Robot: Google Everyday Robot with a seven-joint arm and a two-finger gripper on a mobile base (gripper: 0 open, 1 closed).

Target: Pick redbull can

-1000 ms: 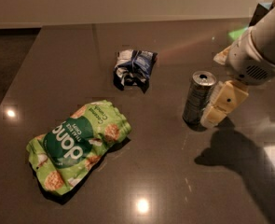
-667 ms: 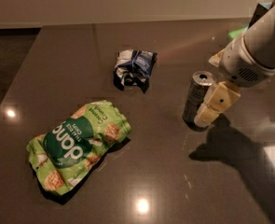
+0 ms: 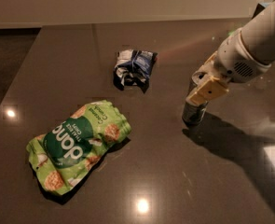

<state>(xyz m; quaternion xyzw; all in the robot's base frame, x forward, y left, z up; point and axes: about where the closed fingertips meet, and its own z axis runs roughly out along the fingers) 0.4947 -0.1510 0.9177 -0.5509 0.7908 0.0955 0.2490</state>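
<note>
The redbull can (image 3: 194, 114) stands upright on the dark table (image 3: 174, 181) at the right of the middle. Its dark lower part and silver top show; part of its upper side is hidden behind my gripper. My gripper (image 3: 200, 96), white with a cream-yellow tip, comes in from the upper right on the white arm (image 3: 253, 45) and sits right at the can's upper half, overlapping it.
A crumpled blue-white wrapper (image 3: 134, 68) lies at the back middle. A green snack bag (image 3: 76, 141) lies at the front left. The table's left edge runs diagonally along the dark floor (image 3: 6, 64). The arm's shadow falls right of the can.
My gripper has moved left and down from beside the can onto it, and now covers part of the can's upper side. The can, wrapper and bag have not moved.
</note>
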